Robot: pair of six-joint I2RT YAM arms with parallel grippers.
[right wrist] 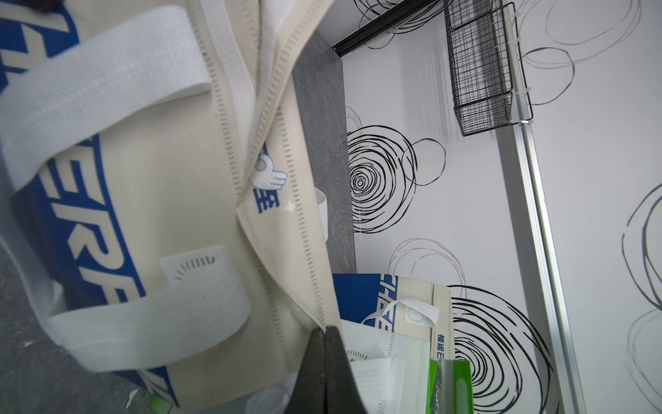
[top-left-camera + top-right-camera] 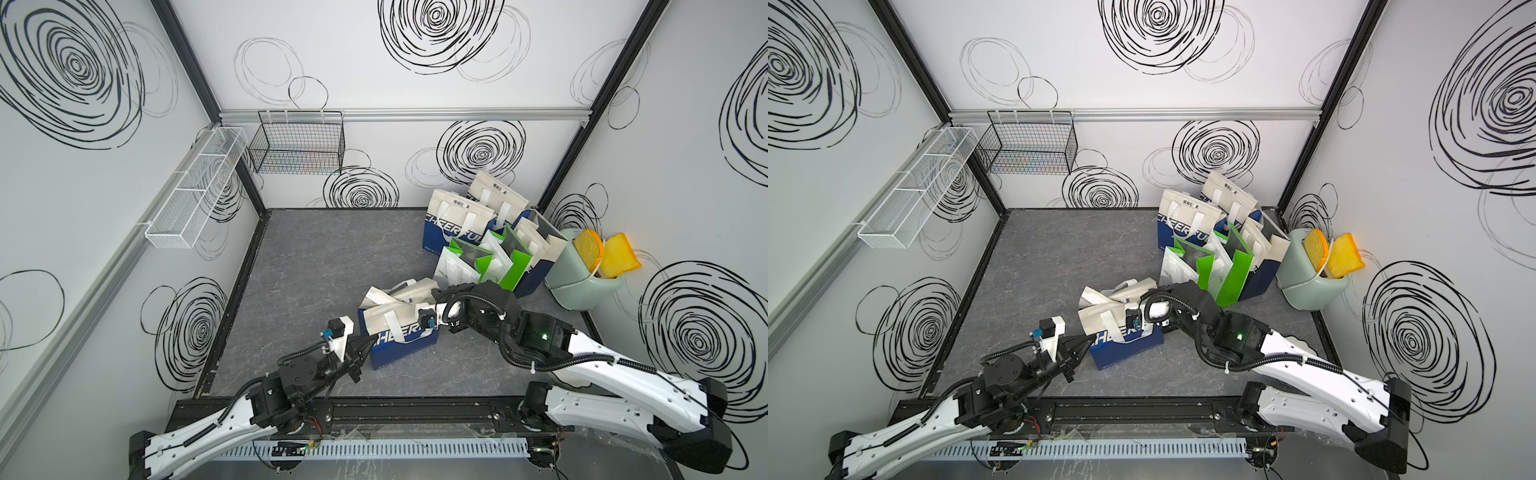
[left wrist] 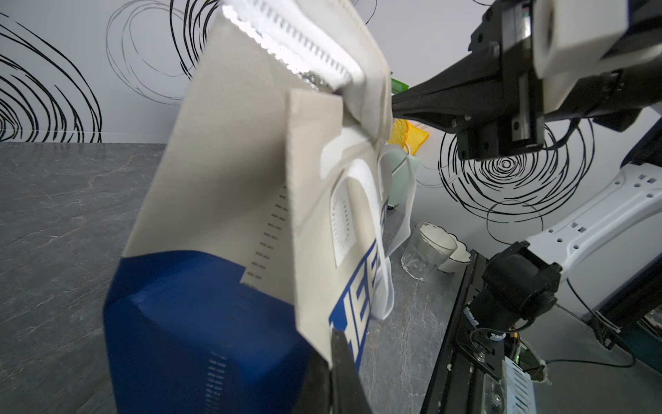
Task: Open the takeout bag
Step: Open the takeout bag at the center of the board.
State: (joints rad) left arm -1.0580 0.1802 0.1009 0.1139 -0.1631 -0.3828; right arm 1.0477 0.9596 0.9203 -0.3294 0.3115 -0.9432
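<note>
Two closed grips: left end effector and right end effector are pinching the blue-and-beige takeout bag on the grey bench.

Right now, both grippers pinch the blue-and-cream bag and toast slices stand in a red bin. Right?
No: the bin is pale green, not red, as both top views show. Left gripper and right gripper do pinch the bag; toast slices stand in the bin.
</note>
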